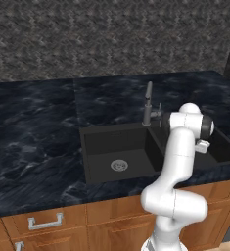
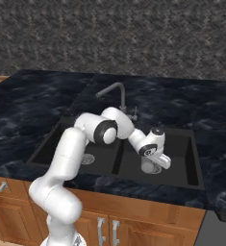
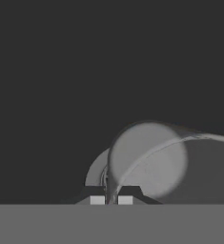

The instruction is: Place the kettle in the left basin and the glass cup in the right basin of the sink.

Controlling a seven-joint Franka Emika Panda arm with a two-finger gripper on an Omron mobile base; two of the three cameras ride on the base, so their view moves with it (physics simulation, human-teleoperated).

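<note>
My pincer (image 3: 111, 200) is closed on the rim of the one glass cup (image 3: 149, 159), held low inside the right basin (image 2: 182, 161) of the sink (image 1: 89, 157), not yet let go. The left basin (image 1: 102, 147) holds no kettle, so that half looks undone. Two basins, one tap (image 1: 147, 103).

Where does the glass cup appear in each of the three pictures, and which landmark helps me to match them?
Left base view: hidden behind the arm.
Right base view: glass cup at lower centre-right, in the right basin, under the gripper.
Hand view: glass cup at lower centre-right.
Shared landmark of both base views: the tap.
</note>
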